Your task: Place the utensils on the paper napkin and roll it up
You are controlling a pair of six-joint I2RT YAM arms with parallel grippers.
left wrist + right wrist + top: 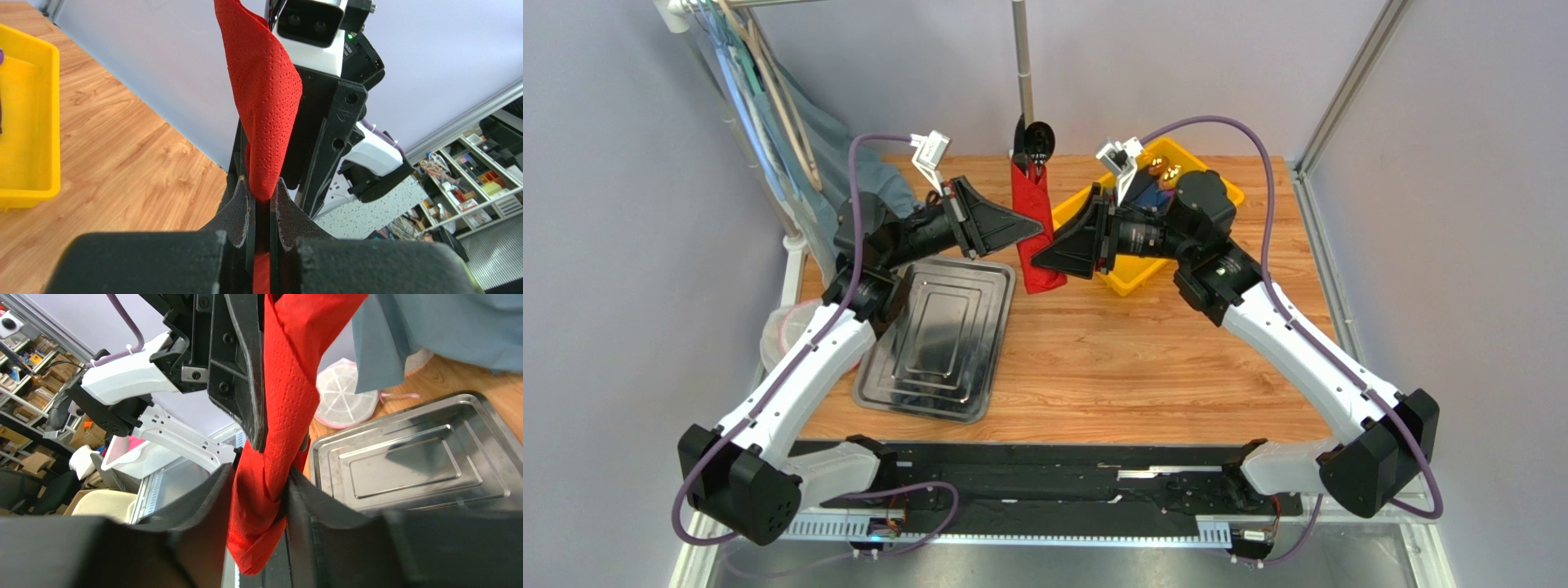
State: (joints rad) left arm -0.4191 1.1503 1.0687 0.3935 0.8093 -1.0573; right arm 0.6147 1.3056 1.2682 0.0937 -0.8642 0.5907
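Observation:
The red paper napkin hangs rolled up in the air above the back of the table, between both grippers. A dark spoon bowl pokes from its top end; other utensils show beside it. My left gripper is shut on the roll, its pads pinching the red paper at the tips. My right gripper sits just below, around the lower end of the roll. Its jaws stand apart: the roll touches one finger and a gap shows at the other.
A steel tray lies on the wooden table at the left, below the roll. A yellow bin stands at the back right, behind my right arm. A metal pole rises behind the roll. A grey-blue cloth hangs back left.

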